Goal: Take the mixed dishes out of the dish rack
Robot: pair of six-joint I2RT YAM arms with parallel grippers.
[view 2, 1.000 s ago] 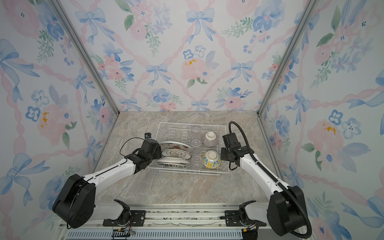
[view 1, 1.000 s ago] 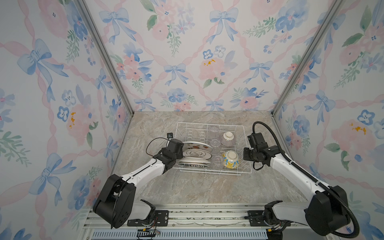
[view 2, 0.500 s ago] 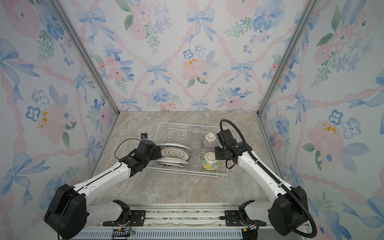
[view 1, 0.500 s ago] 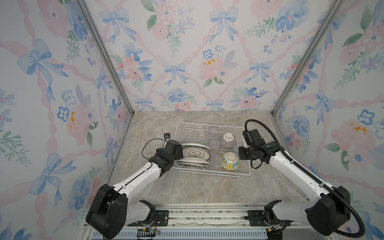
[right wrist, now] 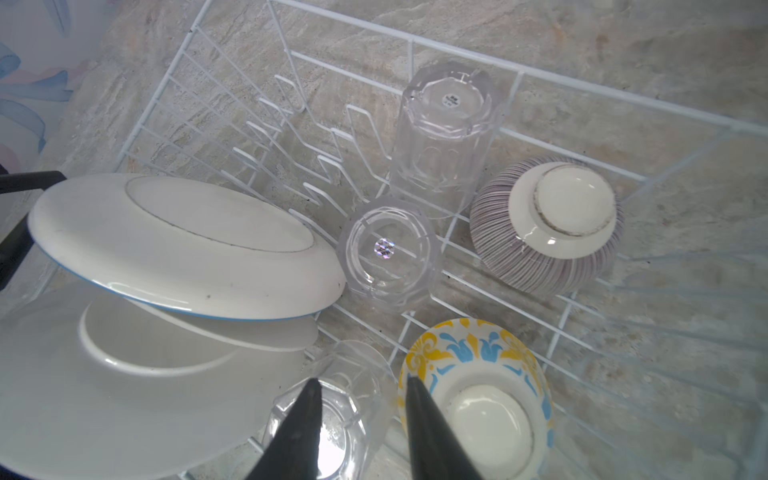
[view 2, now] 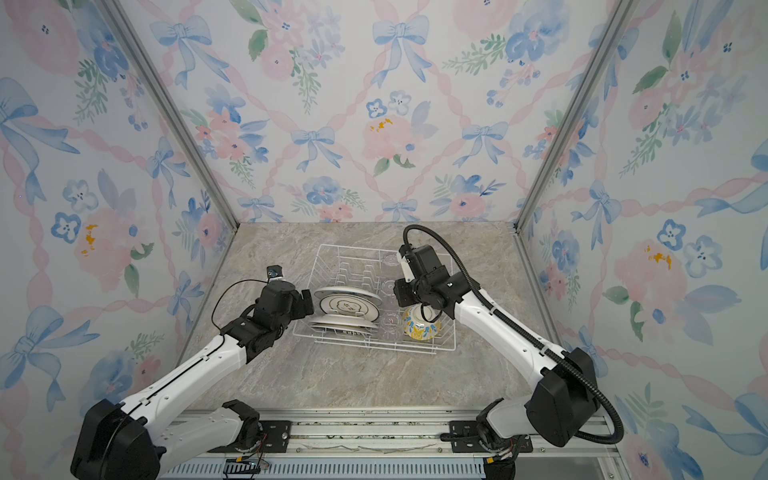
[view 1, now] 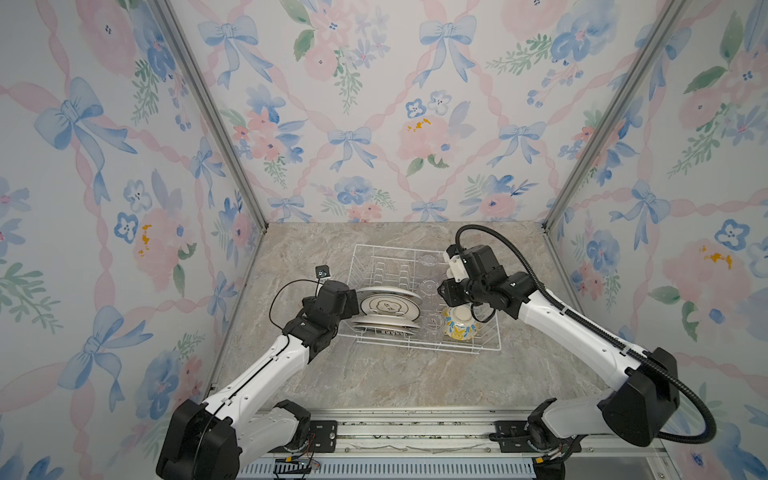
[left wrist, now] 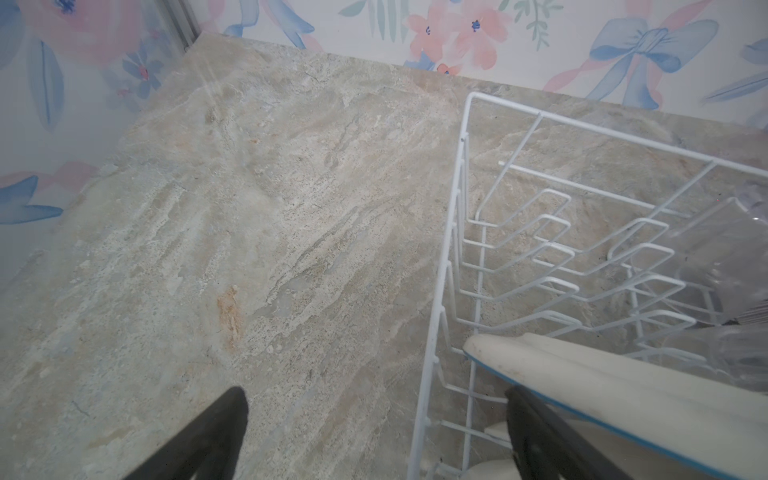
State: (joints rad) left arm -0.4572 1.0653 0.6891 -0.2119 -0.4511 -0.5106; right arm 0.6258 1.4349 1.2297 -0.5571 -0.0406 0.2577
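Dish rack (view 1: 395,248), dishes all inside, sits on the table (view 1: 374,374). The right fingers (right wrist: 299,428) are parted and empty above a glass cup (right wrist: 357,374) beside the floral bowl (right wrist: 478,353) (glass slips, so I would close low and gently). The left fingers (left wrist: 208,436) are spread wide across the rack wall, empty, near the plates (view 1: 388,305).

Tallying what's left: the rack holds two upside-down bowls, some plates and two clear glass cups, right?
No: there are three clear glass cups, not two. The right wrist view shows all three in the dish rack, with the two upside-down bowls and the plates.
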